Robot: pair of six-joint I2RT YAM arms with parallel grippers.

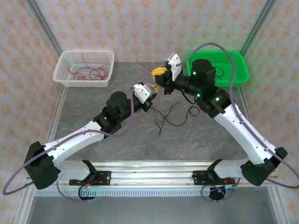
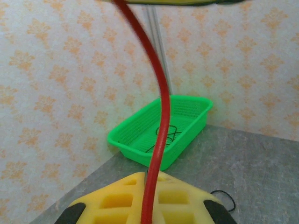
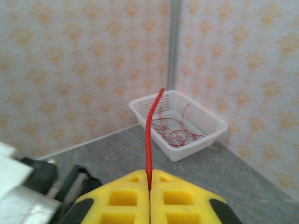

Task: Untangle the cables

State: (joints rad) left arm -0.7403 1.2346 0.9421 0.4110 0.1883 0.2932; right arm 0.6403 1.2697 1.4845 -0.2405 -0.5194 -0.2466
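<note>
Where the top view was concerned, the left gripper point(image 1: 152, 91) and right gripper point(image 1: 160, 73) sat close together above the table point(image 1: 93, 107), tips nearly facing. One red cable point(image 1: 143, 63) trailed out past the right gripper's far side. Loose cables point(image 1: 169, 116), a few thin red and black strands crossing one another, lay on the table below and just nearer the bases than both grippers. A white basket point(image 1: 86, 84), well off to the left gripper's outer side, held red strands. A green basket point(image 1: 238, 63), close behind the right wrist, held black ones. Left wrist view: the left gripper point(image 2: 149, 186) had its yellow pads closed together with the red cable point(image 2: 161, 93) pinched in the seam. The strand arched up and away to another yellow pad at the top edge. The green basket point(image 2: 126, 140) stood ahead of the fingertips. Right wrist view: the right gripper point(image 3: 149, 184) also showed its pads pressed together on the red cable point(image 3: 149, 130), whose free end rose straight ahead. The white basket point(image 3: 210, 133) stood beyond it. Progress, as a judgement: several strands were already separated and sorted by colour into the baskets, and one red strand was held between both grippers. The small crossed remainder on the table was yet to be parted, so the task looked well advanced but unfinished.
</note>
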